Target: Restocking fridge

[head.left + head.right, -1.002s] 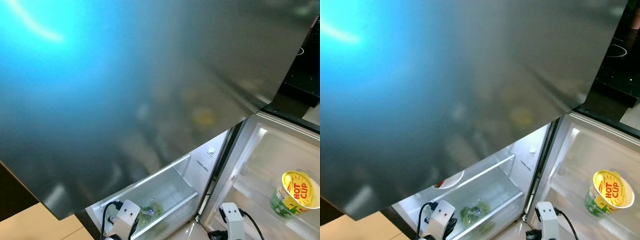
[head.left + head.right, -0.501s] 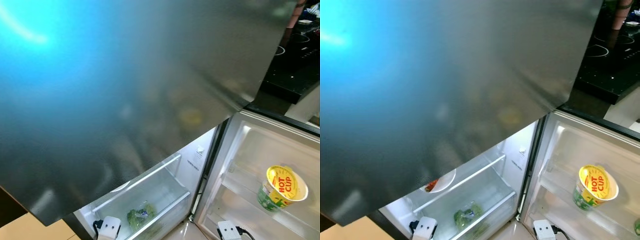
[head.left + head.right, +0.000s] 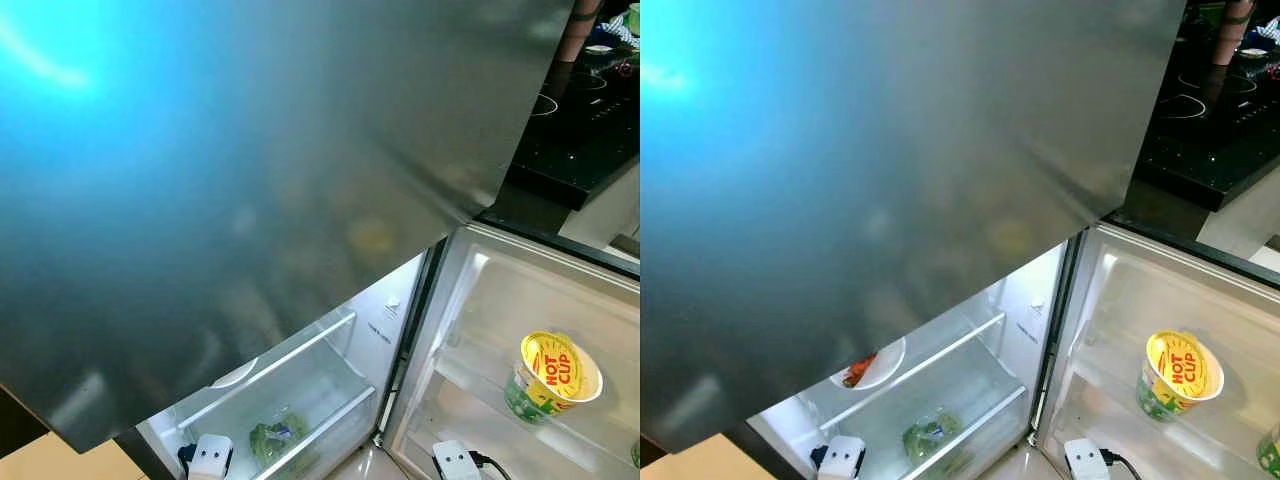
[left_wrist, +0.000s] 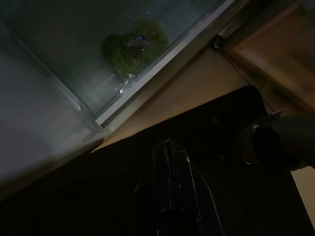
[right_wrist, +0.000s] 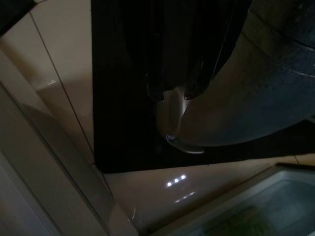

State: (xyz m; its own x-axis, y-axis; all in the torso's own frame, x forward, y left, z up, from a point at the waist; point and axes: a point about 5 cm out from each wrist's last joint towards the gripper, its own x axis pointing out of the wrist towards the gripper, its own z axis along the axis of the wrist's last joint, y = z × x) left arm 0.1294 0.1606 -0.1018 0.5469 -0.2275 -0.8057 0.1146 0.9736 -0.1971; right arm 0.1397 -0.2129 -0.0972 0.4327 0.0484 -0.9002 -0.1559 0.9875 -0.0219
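Everything in my head views is sliding toward the lower left compared with a second ago: my head is turning up and to the right, so this is my camera moving, not the food. Both wrists are sinking toward the bottom edge, and more of the black cooktop (image 3: 585, 130) is coming into the upper right corner. I am judging that I am surveying the open fridge rather than placing anything yet.

A big steel freezer door (image 3: 250, 170) is covering most of the frame. Below it, at lower centre, the fridge's clear crisper drawer (image 3: 970, 385) is holding a bag of leafy greens (image 3: 928, 436), and a small plate with something red (image 3: 868, 366) is sitting just above it. At the lower right, a yellow Hot Cup noodle cup (image 3: 553, 374) is standing in the white door shelf (image 3: 470, 350).

My left gripper (image 4: 174, 196) is hanging low over the dark floor mat, fingers pressed together, holding nothing. My right gripper (image 5: 172, 93) is hanging idle with its tips slightly parted, also holding nothing.
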